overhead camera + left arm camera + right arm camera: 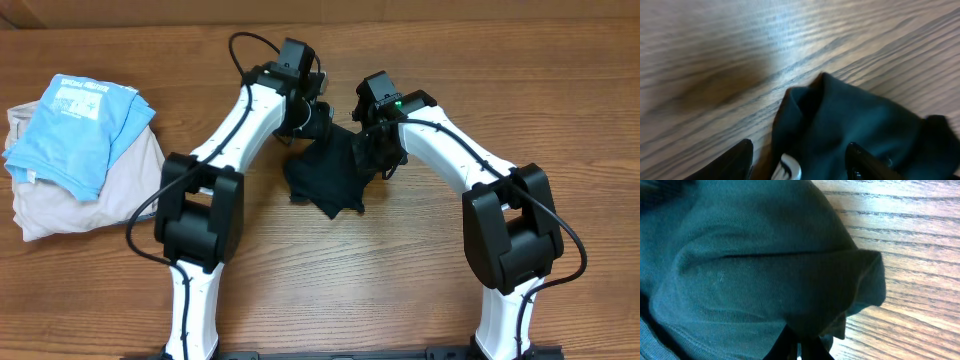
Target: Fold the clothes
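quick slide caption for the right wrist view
Right gripper shut on a bunched fold of the dark garment over the wood-grain table.

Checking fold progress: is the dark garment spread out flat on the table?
No, the dark garment sits bunched up in a crumpled, uneven heap.

Surfaces on my feeds: cloth on wood grain, plastic-looking arms.

Clothes: dark knit cloth, matt and soft; on the right wrist view I can make out the fine weave and a seam ridge. Table: brown wood-grain top, smooth with a dull sheen; I note a pale glare patch on the left wrist view. Blue shirt: matt cloth with a white printed patch. Beige garment: matt cloth, creased. Arms: smooth glossy white shells that look like plastic, with black matt joint housings. Left fingers: black, smooth, faint shine.
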`<state>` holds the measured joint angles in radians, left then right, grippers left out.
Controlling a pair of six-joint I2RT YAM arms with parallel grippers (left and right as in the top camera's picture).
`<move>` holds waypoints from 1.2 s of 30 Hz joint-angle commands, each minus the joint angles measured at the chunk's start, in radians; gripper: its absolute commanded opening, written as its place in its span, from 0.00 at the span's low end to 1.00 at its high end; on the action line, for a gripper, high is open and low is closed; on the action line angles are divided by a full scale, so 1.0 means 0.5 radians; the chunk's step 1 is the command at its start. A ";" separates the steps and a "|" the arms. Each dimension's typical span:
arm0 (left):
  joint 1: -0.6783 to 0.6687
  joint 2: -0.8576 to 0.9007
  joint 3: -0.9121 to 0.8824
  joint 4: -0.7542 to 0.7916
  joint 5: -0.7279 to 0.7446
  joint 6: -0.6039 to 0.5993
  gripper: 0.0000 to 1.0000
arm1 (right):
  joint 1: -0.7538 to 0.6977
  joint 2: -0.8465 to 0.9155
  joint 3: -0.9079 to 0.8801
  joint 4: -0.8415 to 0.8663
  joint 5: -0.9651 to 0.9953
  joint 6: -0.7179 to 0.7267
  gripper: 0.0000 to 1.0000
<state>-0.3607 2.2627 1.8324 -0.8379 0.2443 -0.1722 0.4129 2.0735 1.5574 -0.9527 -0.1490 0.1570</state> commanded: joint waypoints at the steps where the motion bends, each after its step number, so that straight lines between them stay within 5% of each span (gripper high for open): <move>1: -0.032 0.133 0.016 -0.014 0.037 0.054 0.59 | -0.013 0.000 -0.005 -0.042 0.037 0.031 0.04; 7: -0.021 0.195 0.014 -0.090 -0.114 0.036 0.44 | -0.056 0.000 -0.005 -0.234 0.246 0.121 0.04; 14: 0.000 0.195 0.014 -0.110 -0.202 -0.044 0.42 | -0.099 0.000 -0.005 -0.333 0.266 0.129 0.04; 22: 0.001 0.195 0.018 -0.159 -0.117 -0.077 0.39 | -0.092 0.000 -0.005 -0.391 0.259 0.079 0.30; 36: 0.074 -0.247 0.089 -0.270 -0.159 -0.053 0.61 | -0.120 -0.189 -0.005 -0.478 -0.069 -0.124 0.35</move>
<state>-0.3275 2.2524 1.8519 -0.9623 0.1864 -0.1925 0.3531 2.0518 1.5566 -1.1908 -0.0620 0.1604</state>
